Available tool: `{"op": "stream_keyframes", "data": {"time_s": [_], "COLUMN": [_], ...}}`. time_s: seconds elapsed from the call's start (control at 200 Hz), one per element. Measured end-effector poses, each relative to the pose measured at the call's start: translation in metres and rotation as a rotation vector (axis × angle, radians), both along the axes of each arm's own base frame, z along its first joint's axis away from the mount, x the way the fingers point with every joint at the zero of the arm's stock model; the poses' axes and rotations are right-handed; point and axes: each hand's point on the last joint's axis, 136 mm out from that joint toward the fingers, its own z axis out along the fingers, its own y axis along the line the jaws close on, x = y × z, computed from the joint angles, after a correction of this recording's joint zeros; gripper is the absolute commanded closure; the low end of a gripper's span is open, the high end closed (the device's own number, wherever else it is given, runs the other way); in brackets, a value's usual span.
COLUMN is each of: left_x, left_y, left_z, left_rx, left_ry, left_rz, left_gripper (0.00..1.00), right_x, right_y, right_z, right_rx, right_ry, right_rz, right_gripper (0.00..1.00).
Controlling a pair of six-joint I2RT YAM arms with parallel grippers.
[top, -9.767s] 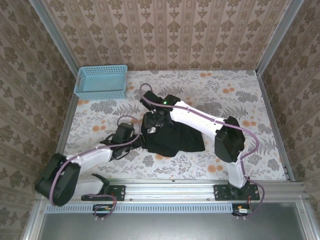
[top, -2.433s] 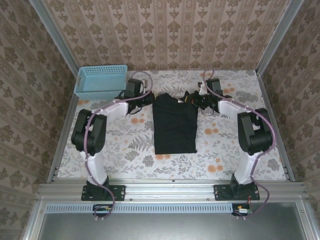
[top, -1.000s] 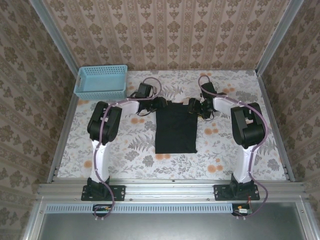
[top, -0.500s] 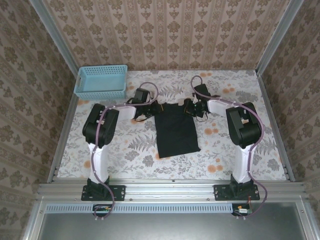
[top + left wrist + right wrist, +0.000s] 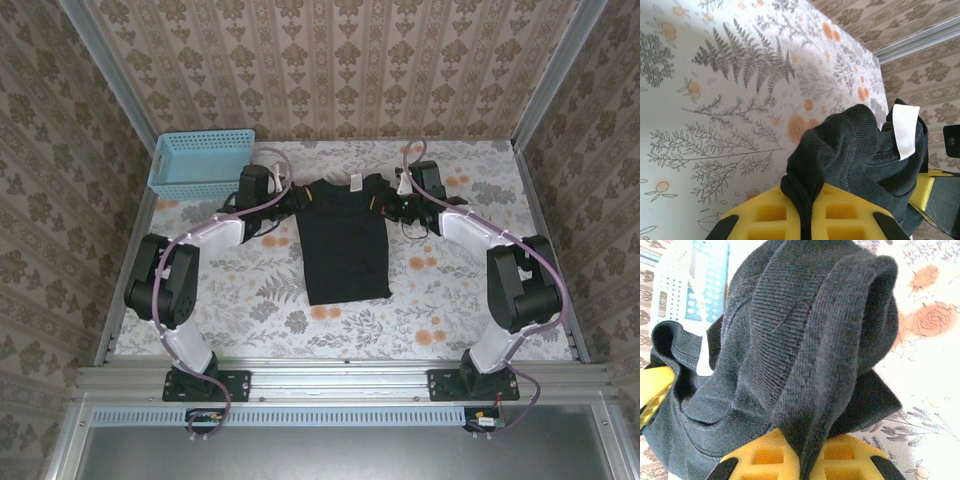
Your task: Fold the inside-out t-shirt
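The inside-out t-shirt (image 5: 345,240) is black and spread out in the middle of the floral table, with a small white tag (image 5: 355,182) at its far end. My left gripper (image 5: 296,200) is shut on the shirt's far left corner, and black cloth (image 5: 835,150) bunches between its yellow fingers (image 5: 765,215). At the far right corner my right gripper (image 5: 388,203) is shut on the shirt, a thick fold (image 5: 830,365) pinched between its yellow pads (image 5: 855,457). The far end hangs lifted between the two grippers, while the near end lies on the table.
A light blue plastic basket (image 5: 203,163) stands at the far left corner of the table, close to the left arm. Patterned walls enclose the table on three sides. Bare floral tablecloth (image 5: 440,300) lies on both sides of the shirt.
Both grippers have shut on the shirt's far corners and lifted them away from the table towards the back wall, which has stretched the shirt longer.
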Motion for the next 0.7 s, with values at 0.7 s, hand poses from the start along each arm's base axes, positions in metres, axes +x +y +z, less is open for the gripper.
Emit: {"op": "stream_keyframes", "data": {"time_s": [0.7], "left_x": [0.053], "left_y": [0.004], "left_z": [0.112], "left_rx": [-0.094], "left_ry": [-0.263], "left_rz": [0.000], "left_gripper": [1.00], "right_x": [0.099], "right_y": [0.001], "right_z": [0.100], "right_rx": [0.045], "right_ry": [-0.262], "right_rz": [-0.016], "right_gripper": [1.00]}}
